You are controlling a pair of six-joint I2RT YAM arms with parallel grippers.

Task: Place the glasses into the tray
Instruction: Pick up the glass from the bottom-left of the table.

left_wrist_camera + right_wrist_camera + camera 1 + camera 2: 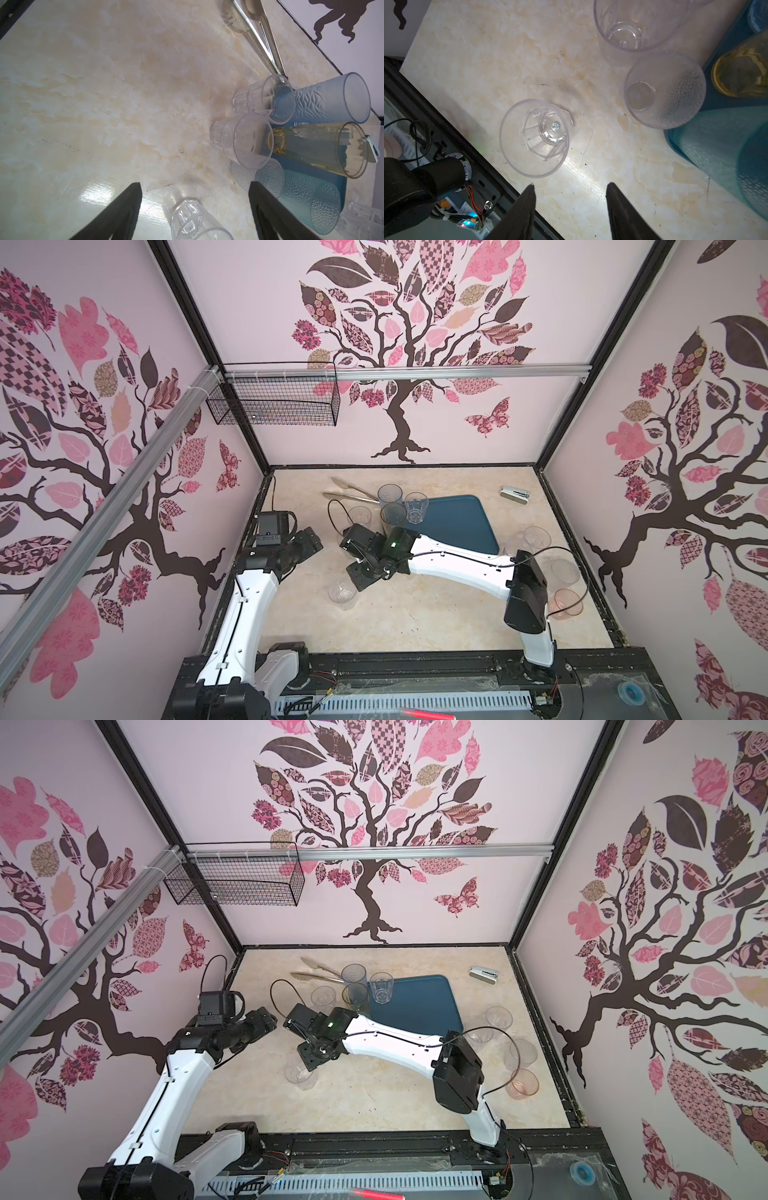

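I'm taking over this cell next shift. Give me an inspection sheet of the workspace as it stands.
Surface: marbled tabletop, faint scuffs.
Job's things: tray mostly bare; amber, teal, blue and faceted clear glasses at its edge; other glasses upright on the tabletop.
Clutter: tongs, stapler.
Grippers: left gripper open, empty; right gripper open, empty, near a short clear glass.
Cables: black cable loops off the right arm over glasses.
Surroundings: wire basket on the wall rail; tree-patterned walls.
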